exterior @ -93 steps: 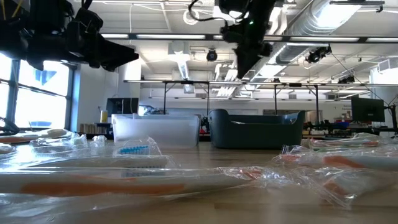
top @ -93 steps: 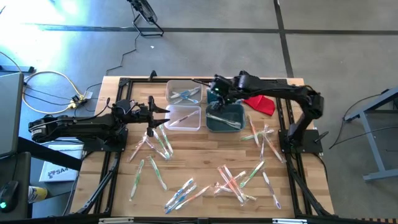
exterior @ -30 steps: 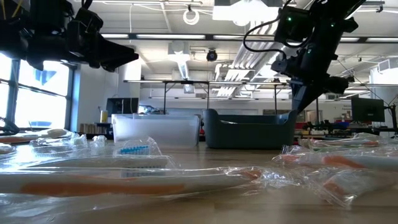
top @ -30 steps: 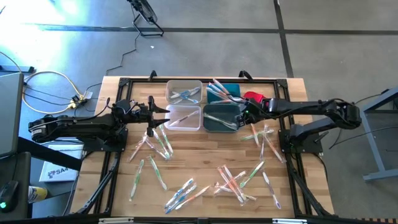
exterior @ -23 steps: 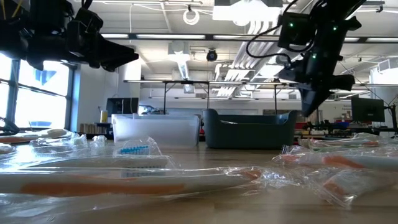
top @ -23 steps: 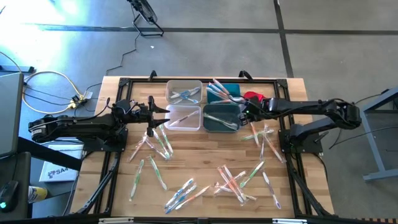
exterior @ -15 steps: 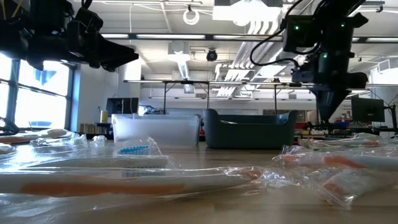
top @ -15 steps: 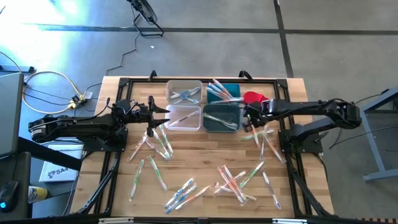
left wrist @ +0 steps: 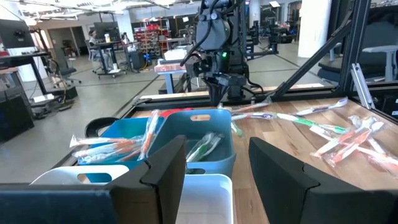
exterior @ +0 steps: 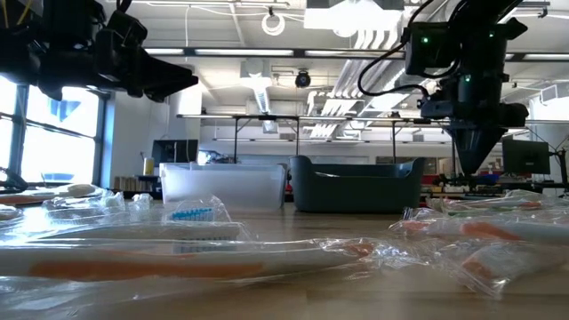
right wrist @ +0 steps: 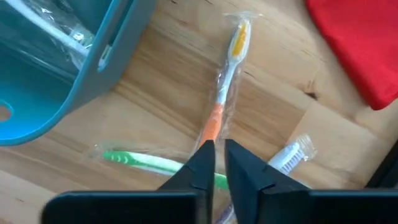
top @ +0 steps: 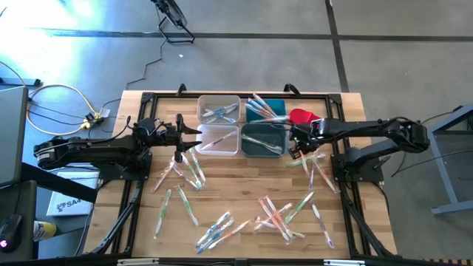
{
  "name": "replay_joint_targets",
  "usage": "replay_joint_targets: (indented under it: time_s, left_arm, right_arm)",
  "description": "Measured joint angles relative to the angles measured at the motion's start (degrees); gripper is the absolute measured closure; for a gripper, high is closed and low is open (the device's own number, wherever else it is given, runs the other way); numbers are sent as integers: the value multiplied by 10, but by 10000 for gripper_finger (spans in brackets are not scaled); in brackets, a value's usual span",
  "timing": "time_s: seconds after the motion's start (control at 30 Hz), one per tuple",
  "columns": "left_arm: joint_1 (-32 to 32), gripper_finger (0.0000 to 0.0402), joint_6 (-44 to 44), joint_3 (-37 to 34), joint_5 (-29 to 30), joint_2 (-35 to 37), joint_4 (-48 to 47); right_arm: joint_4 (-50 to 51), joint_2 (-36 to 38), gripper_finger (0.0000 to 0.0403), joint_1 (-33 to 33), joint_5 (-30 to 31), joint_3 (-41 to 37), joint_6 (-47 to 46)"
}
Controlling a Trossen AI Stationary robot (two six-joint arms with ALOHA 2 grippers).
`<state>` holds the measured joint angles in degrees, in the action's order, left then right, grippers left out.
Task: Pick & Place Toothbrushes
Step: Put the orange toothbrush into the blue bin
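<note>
Swung away from above the dark teal bin [top: 263,140] and now lowered over loose toothbrushes [top: 309,162] just beside it: right gripper [right wrist: 219,163], fingers only a narrow slit apart, empty, tips straddling the orange-and-yellow wrapped toothbrush [right wrist: 224,93] directly beneath and ahead. Green toothbrush [right wrist: 149,163] lying crosswise just beside those tips. Likely lining up the next pick. Left gripper [left wrist: 211,171] parked partly open near the clear bins [top: 219,125], holding nothing.

Wrapped toothbrushes [top: 281,214] lie scattered flat across the table.
</note>
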<state>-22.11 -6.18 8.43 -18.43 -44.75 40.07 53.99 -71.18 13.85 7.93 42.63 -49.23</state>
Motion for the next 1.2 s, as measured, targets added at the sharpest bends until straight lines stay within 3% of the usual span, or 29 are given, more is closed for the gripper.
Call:
replay_joint_targets:
  time_s: [0.17,0.3,0.47,0.93,1.2]
  left_arm:
    - [0,231,0,0,-2,0,0]
    - [0,231,0,0,-1,0,0]
    - [0,231,0,0,0,0,0]
    - [0,231,0,0,2,0,0]
    - [0,231,0,0,2,0,-1]
  right_arm:
    - [-22,-1,310,0,6,-27,-7]
    - [-65,-1,297,0,7,-65,-20]
    - [-135,-1,303,0,5,-100,-20]
    - [-187,-1,309,0,6,-152,-35]
    - [-191,-1,363,0,11,-152,-31]
